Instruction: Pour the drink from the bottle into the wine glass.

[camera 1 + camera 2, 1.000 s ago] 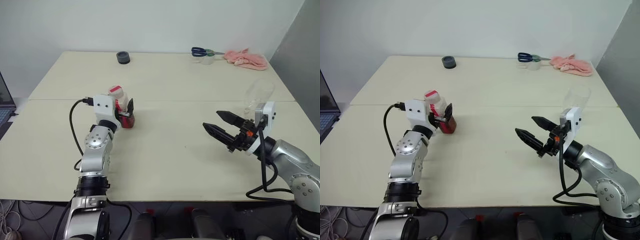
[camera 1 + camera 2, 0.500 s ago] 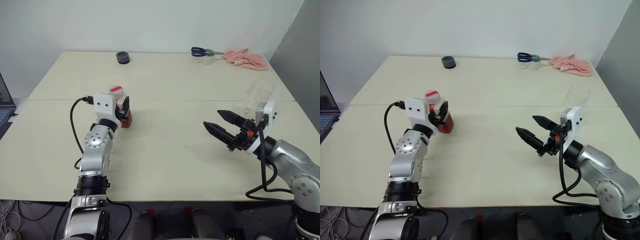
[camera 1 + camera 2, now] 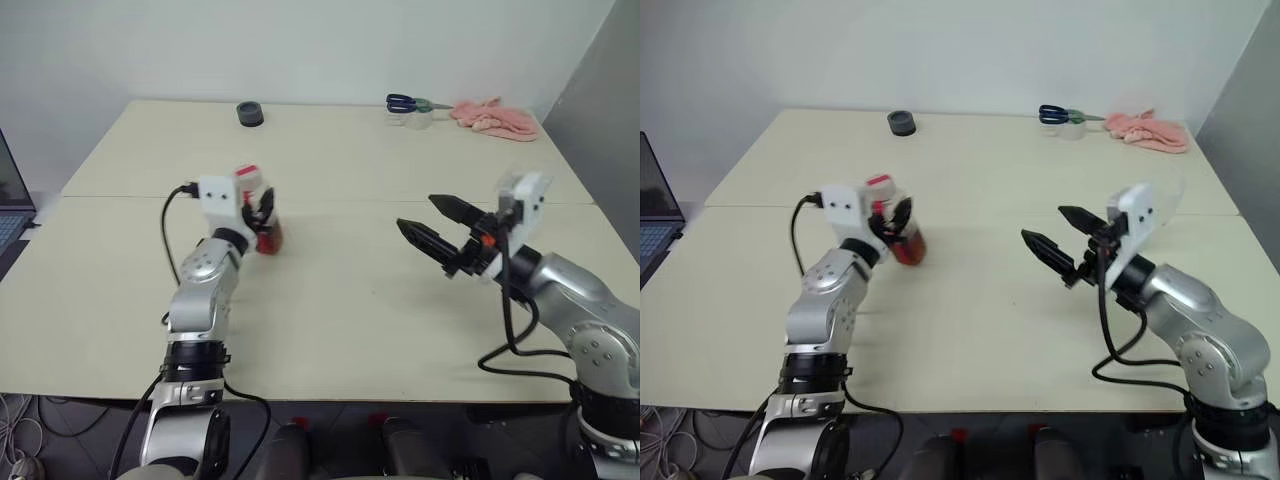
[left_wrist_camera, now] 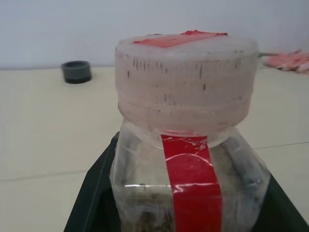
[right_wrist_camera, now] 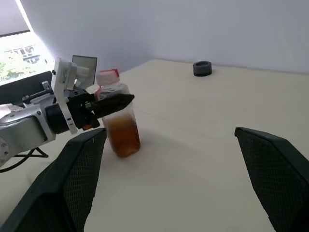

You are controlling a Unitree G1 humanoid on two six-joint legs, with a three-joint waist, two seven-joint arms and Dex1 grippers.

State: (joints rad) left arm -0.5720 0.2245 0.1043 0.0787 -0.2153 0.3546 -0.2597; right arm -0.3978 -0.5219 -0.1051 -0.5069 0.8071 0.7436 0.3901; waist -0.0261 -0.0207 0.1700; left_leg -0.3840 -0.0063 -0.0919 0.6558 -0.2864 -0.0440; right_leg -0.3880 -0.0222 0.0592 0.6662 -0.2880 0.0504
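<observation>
The bottle (image 3: 262, 214) is a small clear plastic one with a red strip (image 4: 193, 186) down its side and a red-topped cap (image 4: 186, 63). It stands upright at the table's left middle. The amber drink (image 5: 123, 136) fills its lower half. My left gripper (image 3: 264, 207) is shut on the bottle's body just under the cap. My right gripper (image 3: 414, 211) hangs open and empty above the table's right middle, pointing toward the bottle. The wine glass (image 3: 1172, 196) is mostly hidden behind my right wrist, with a faint clear edge showing.
A black round object (image 3: 249, 113) lies at the table's far edge. Blue-handled scissors (image 3: 408, 102) rest on a short clear cup (image 3: 420, 119) at the back right, beside a pink cloth (image 3: 493, 115). A laptop (image 3: 10, 200) sits off the table's left side.
My left gripper went from open around the bottle to shut on it, then carried it a little to the right. My right gripper rose and came slightly toward the middle, still open.
</observation>
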